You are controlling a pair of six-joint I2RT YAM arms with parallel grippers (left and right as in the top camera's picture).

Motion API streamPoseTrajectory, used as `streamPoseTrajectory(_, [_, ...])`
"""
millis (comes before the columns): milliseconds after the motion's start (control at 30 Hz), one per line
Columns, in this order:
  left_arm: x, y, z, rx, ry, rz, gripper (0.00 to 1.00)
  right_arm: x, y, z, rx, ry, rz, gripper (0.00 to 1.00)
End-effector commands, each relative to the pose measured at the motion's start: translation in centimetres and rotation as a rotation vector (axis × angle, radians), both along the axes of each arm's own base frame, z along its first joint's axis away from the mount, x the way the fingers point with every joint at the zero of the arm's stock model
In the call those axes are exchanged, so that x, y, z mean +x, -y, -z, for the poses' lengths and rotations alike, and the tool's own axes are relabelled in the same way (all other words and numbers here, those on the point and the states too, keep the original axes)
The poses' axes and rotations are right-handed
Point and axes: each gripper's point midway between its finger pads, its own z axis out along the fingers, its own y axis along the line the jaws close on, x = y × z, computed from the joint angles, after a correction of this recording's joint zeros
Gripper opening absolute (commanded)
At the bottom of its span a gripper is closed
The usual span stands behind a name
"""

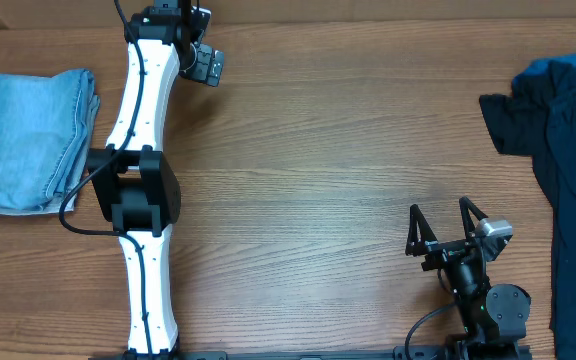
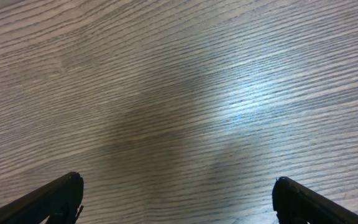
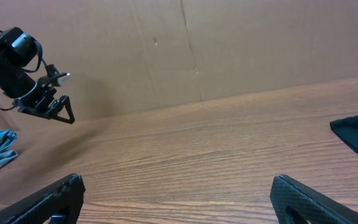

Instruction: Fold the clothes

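Wood-grain table [image 1: 318,180], 2 arms, 2 lots of clothing. Folded jeans [image 1: 33,140], light-blue denim, lie flat at the table's left edge, just beside the left arm [image 1: 138,150], which reaches across the table from the near side to the far side. In the right wrist view a corner of the jeans shows at the left margin. Dark garment [image 1: 573,190], navy to black, lies unfolded and rumpled at the right edge, with a brighter blue patch at its far end; 1 tip of it enters the right wrist view from the right. Left gripper [image 1: 206,65] hangs near the far edge, well apart from both garments. Its fingers [image 2: 58,199] are spread wide, nothing between them, only bare wood beneath. Right gripper [image 1: 438,206] is raised at the near right of the table, near the dark garment but not touching it. Its fingers [image 3: 55,199] are spread fully apart with nothing held. From the right wrist the left gripper shows above the table against a plain brown wall [image 3: 229,43].
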Motion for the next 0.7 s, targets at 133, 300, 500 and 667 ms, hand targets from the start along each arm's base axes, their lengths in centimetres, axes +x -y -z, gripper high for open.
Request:
streamPoseTrajectory(133, [0.2, 0.3, -0.8, -0.018, 0.018, -0.006, 1.00, 0.0, 0.1, 0.2, 0.007, 0.003, 0.005, 1.00])
streamPoseTrajectory(300, [0.2, 0.3, -0.8, -0.018, 0.018, -0.006, 1.00, 0.0, 0.0, 0.2, 0.007, 0.003, 0.005, 1.00])
streamPoseTrajectory(500, [0.2, 0.3, -0.8, -0.018, 0.018, -0.006, 1.00, 0.0, 0.1, 0.2, 0.007, 0.003, 0.005, 1.00])
streamPoseTrajectory(667, [-0.7, 1.4, -7.4, -0.026, 0.116, 0.015, 1.00, 0.0, 0.1, 0.2, 0.007, 0.003, 0.005, 1.00])
